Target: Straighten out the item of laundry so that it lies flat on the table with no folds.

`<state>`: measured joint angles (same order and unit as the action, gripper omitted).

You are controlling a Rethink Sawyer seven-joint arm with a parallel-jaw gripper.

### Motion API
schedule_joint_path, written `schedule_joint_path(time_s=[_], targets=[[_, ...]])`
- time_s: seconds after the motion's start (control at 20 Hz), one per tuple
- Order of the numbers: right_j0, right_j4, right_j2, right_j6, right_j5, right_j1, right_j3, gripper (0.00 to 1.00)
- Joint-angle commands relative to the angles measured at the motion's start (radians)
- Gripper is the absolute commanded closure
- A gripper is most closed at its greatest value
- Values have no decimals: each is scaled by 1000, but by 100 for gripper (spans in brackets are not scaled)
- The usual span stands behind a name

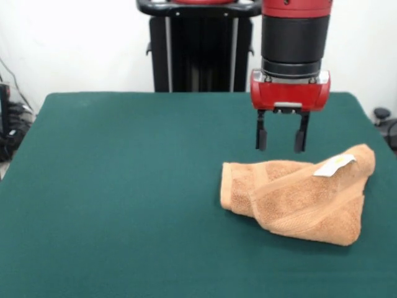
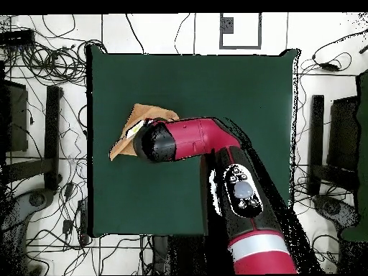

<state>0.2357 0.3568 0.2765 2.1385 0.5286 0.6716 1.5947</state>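
The gripper (image 1: 281, 138) hangs with fingers apart, empty, just above the towel's (image 1: 298, 198) far edge. The towel lies folded on the tabletop (image 1: 124, 186), its long axis running sideways beneath the gripper.

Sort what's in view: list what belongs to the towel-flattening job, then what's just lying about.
Job:
- crumpled tan terry-cloth towel with white care tag
- dark green felt-topped table
- red and black claw, open, above the towel

Lying about:
- tangled black cables on the floor
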Motion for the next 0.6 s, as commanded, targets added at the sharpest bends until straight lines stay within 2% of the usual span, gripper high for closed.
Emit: schedule_joint_path(time_s=[0.05,0.1,0.3,0.6], targets=[[29,55,102,-241,186,-16,16,0],[46,46,84,-250,237,-7,-24,0],[67,82,99,-265,186,-10,-31,0],[90,105,132,-296,215,-33,-76,0]])
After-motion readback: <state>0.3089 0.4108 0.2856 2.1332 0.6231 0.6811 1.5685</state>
